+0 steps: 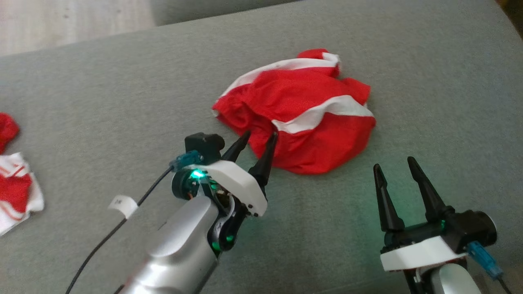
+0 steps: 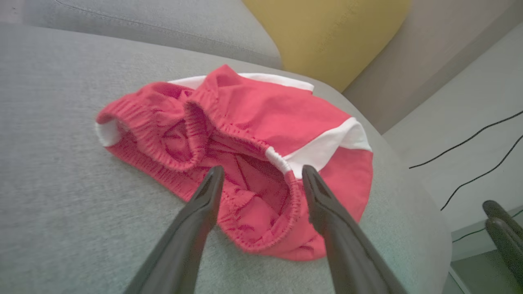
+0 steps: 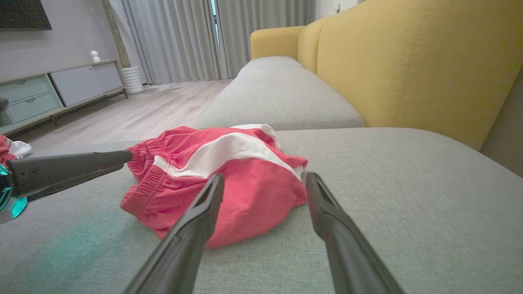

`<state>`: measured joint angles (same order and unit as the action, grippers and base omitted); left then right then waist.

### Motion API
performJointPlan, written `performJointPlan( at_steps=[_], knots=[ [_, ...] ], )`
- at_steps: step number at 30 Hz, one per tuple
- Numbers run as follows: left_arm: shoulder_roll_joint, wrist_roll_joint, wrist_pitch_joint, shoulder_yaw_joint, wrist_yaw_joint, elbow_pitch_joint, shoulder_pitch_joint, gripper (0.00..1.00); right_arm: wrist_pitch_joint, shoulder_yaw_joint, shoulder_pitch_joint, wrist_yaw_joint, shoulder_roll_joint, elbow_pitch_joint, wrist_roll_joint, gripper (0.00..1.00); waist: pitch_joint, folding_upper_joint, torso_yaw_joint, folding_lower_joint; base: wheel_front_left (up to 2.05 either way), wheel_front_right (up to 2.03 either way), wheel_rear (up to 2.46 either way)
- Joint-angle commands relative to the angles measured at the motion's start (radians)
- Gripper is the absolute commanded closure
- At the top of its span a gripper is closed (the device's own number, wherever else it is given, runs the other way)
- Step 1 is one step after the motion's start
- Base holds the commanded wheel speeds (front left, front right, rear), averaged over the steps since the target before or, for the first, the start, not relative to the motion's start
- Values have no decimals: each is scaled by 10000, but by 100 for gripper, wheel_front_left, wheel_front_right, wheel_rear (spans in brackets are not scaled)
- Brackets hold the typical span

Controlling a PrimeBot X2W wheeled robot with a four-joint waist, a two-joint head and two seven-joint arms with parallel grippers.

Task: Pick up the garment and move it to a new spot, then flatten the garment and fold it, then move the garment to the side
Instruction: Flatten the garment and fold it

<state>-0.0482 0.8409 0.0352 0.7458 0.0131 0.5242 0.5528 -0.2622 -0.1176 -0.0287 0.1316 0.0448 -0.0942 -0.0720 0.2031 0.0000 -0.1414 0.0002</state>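
The garment (image 1: pixel 302 114) is a crumpled pair of red shorts with white stripes, lying on the grey sofa cushion (image 1: pixel 122 102). My left gripper (image 1: pixel 260 135) is open, its fingertips over the near left edge of the cloth. In the left wrist view the elastic waistband of the garment (image 2: pixel 253 134) gapes between the two fingers of the left gripper (image 2: pixel 261 173). My right gripper (image 1: pixel 394 163) is open and empty, a short way to the right of and nearer than the garment (image 3: pixel 229 175). The right gripper (image 3: pixel 264 179) points at the cloth's near side.
Another red and white cloth (image 1: pixel 16 192) lies at the far left of the cushion. A yellow sofa back (image 3: pixel 408 61) rises to the right in the right wrist view. Wooden floor (image 3: pixel 135 110) and a low cabinet (image 3: pixel 53 90) lie beyond the cushion's edge.
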Motion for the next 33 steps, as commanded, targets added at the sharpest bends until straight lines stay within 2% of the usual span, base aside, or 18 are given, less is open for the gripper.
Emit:
performJointPlan(
  at_steps=[1, 13, 16, 17, 22, 26, 28, 29, 33],
  knots=[
    [-20, 85, -62, -151, -73, -134, 543, 0, 4, -221, 337, -9, 55, 270, -78, 0, 203, 0, -327, -2, 0, 0, 0],
    [-20, 565, -557, 284, 8, 1033, 1400, 0, 4, -348, 547, -9, 55, 297, -301, 0, 437, 0, -1155, -2, 0, 0, 0],
    [-20, 599, -949, 290, -39, 1253, 1538, 83, 4, -284, 520, -9, 55, 315, -327, 0, 479, 0, -1237, -2, 0, 0, 0],
    [-20, 636, -1052, 325, -95, 1282, 1575, 100, 4, -278, 511, -9, 55, 311, -329, 0, 481, 0, -1251, -2, 0, 0, 0],
    [-20, 940, -1339, 751, -519, 1008, 1769, 100, 4, -314, 484, -9, 55, 256, -356, 0, 250, 0, -1324, -2, 0, 0, 0],
    [-20, 1358, -1077, 1375, -761, 172, 2436, 100, 4, -414, 531, -9, 54, 270, -391, 0, -24, 0, -1412, -2, 0, 0, 0],
    [-20, 1544, -816, 1668, -842, -275, 3083, 100, 4, -549, 552, -9, 54, 289, -392, 0, -184, 0, -1507, -2, 0, 0, 0],
    [-20, 1700, -624, 1830, -915, -672, 3913, 100, 4, -753, 584, -9, 54, 294, -328, 0, -334, 0, -1660, -2, 0, 0, 0],
    [-20, 1943, -603, 1690, -1130, -1080, 5744, 100, 4, -1040, 677, -9, 54, 529, -374, 0, -523, 0, -1988, -2, 0, 0, 0]
  ],
)
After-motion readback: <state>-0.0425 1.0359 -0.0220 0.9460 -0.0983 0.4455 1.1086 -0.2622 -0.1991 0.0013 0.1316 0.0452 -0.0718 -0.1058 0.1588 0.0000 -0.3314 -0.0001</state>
